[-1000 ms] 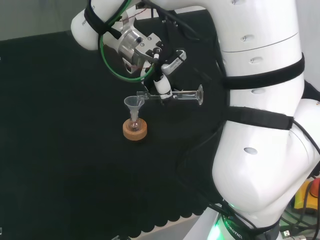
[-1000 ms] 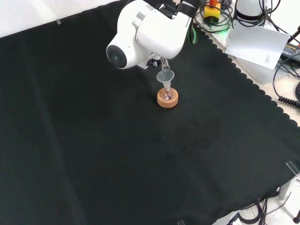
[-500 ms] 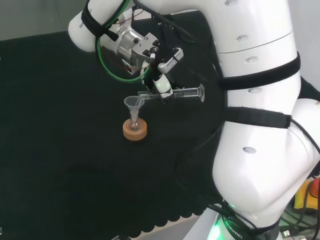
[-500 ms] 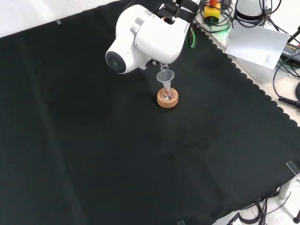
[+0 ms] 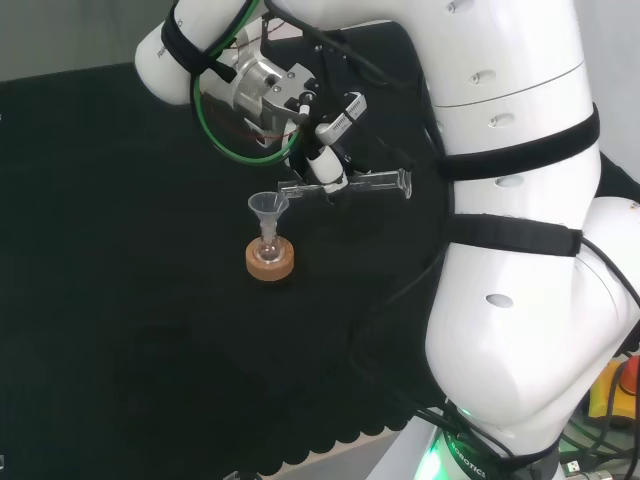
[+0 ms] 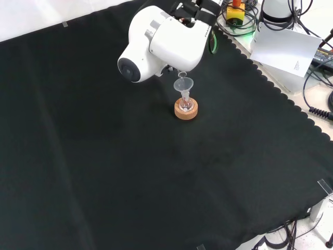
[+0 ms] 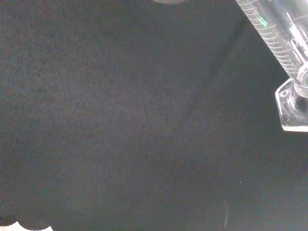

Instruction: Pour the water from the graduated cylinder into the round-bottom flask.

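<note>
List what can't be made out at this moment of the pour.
- Hand, front view: behind the arm's big white link.
- Water level in the graduated cylinder: clear glass against black cloth in the head view; tube cut off by the edge in the wrist view.
- Any stream into the funnel: too fine to tell.
- Contents of the round-bottom flask on its cork ring: too small.

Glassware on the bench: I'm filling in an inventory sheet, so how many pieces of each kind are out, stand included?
Graduated cylinder, held in the hand: 1
Funnel: 1
Round-bottom flask: 1
Cork ring stand: 1
Total: 4
</note>
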